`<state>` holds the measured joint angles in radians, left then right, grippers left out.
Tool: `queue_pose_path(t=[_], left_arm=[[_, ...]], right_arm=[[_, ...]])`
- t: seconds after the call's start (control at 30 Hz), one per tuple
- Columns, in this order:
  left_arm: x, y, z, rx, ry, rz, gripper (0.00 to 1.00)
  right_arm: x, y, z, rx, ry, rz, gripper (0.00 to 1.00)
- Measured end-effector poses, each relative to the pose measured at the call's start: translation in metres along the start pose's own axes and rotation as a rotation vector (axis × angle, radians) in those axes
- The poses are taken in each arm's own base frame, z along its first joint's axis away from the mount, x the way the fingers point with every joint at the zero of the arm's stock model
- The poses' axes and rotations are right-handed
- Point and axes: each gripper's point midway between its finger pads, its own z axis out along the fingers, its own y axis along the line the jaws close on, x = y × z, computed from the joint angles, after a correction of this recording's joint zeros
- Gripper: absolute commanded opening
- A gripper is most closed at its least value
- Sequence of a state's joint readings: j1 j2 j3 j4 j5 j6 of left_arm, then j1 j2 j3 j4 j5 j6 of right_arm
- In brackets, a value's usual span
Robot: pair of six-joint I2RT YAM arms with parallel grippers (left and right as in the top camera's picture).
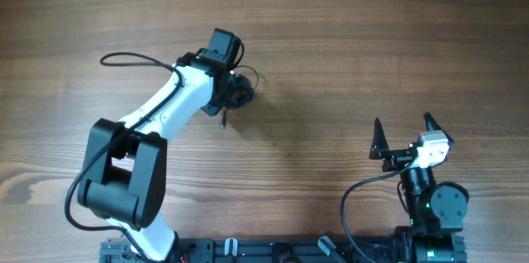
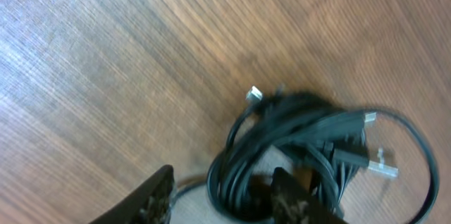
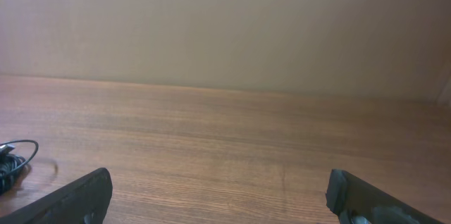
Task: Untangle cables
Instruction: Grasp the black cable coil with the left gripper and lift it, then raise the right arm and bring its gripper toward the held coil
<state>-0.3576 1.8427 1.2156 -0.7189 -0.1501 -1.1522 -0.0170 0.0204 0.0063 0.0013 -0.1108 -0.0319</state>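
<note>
The left gripper [image 2: 224, 176] is seen low over the cables [image 2: 303, 129], which are bunched in one knot on the table [image 1: 347, 40], a bit left of centre. Its jaws are partly apart with the knot's edge strands between them and wood showing in the gap, so nothing looks pinched yet. It's probably lined up for a pull. The right gripper [image 1: 403, 122] is seen wide open and empty, well apart, likely on standby.

cables [image 2: 296, 122]: blurred, bottom cut off | left end effector [image 2: 222, 185]: fingertips cropped
</note>
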Motion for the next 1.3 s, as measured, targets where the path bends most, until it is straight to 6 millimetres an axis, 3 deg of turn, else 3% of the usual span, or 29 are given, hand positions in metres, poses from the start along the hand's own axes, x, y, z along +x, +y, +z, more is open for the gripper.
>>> queue_pose_path(t=[0.13, 0.2, 0.37, 0.4, 0.47, 0.63, 0.77, 0.83, 0.9, 0.97, 1.0, 1.1, 1.17, 1.3], left_arm=[[0.004, 0.002, 0.009, 0.018, 0.001, -0.001, 0.57], [0.009, 0.004, 0.012, 0.019, 0.019, 0.0, 0.58], [0.025, 0.004, 0.018, 0.032, 0.05, 0.017, 0.41], [0.027, -0.002, 0.019, 0.054, 0.047, 0.022, 0.33], [0.031, -0.015, 0.02, 0.099, 0.037, 0.041, 0.04], [0.046, -0.02, 0.026, 0.096, 0.044, 0.078, 0.04], [0.043, -0.01, 0.02, 0.073, 0.063, 0.165, 0.04], [0.029, -0.011, -0.001, 0.122, 0.056, 0.21, 0.04], [0.014, -0.021, -0.035, 0.222, 0.02, 0.257, 0.04], [-0.002, -0.031, -0.093, 0.372, -0.056, 0.353, 0.04], [-0.004, -0.032, -0.112, 0.414, -0.081, 0.391, 0.04], [0.0, -0.016, -0.169, 0.503, -0.154, 0.573, 0.04], [0.004, -0.003, -0.186, 0.513, -0.185, 0.691, 0.04], [0.011, 0.013, -0.18, 0.455, -0.164, 0.825, 0.04]], right_arm=[[0.0, 0.0, 0.0, 0.0, 0.0, 0.0, 1.0], [0.0, 0.0, 0.0, 0.0, 0.0, 0.0, 1.0], [0.0, 0.0, 0.0, 0.0, 0.0, 0.0, 1.0], [0.0, 0.0, 0.0, 0.0, 0.0, 0.0, 1.0], [0.0, 0.0, 0.0, 0.0, 0.0, 0.0, 1.0], [0.0, 0.0, 0.0, 0.0, 0.0, 0.0, 1.0], [0.0, 0.0, 0.0, 0.0, 0.0, 0.0, 1.0], [0.0, 0.0, 0.0, 0.0, 0.0, 0.0, 1.0], [0.0, 0.0, 0.0, 0.0, 0.0, 0.0, 1.0], [0.0, 0.0, 0.0, 0.0, 0.0, 0.0, 1.0], [0.0, 0.0, 0.0, 0.0, 0.0, 0.0, 1.0], [0.0, 0.0, 0.0, 0.0, 0.0, 0.0, 1.0], [0.0, 0.0, 0.0, 0.0, 0.0, 0.0, 1.0], [0.0, 0.002, 0.0, -0.014, -0.001, 0.052, 1.0]])
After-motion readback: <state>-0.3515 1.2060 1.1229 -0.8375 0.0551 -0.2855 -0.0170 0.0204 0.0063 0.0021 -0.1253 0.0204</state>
